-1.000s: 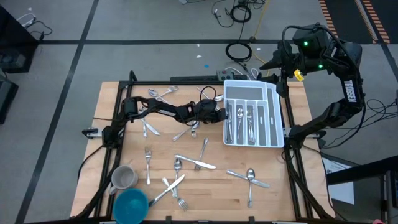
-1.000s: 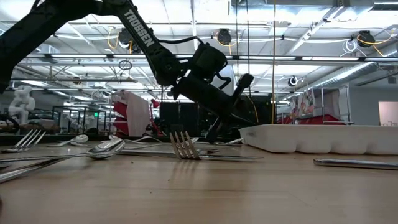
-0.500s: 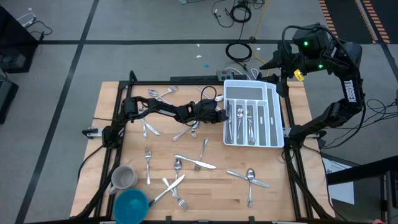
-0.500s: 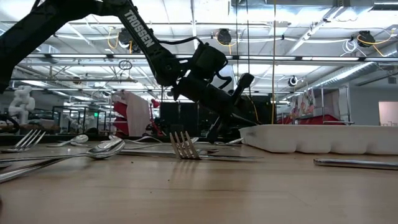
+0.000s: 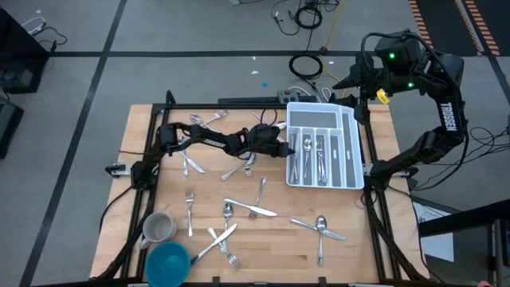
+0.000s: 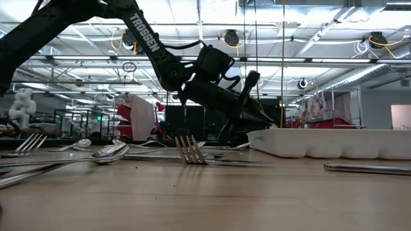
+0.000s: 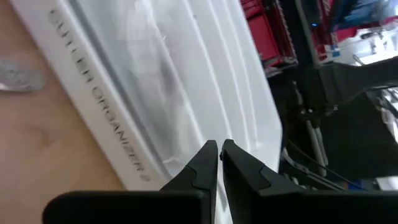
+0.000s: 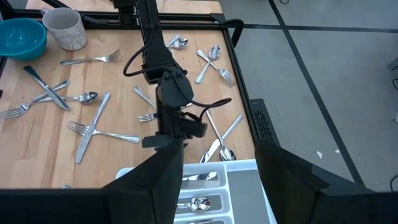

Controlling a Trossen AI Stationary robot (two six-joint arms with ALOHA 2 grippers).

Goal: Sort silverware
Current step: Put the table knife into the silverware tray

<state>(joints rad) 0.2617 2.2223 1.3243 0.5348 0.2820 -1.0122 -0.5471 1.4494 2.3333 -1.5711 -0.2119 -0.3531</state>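
Left gripper has lifted (fingers together) beside tray.

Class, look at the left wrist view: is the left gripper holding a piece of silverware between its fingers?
No. The left gripper has its fingertips closed together with nothing between them, over the edge of the white tray.

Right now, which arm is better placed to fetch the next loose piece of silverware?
Left: its gripper is low over the table beside the organiser tray, with loose silverware nearby.
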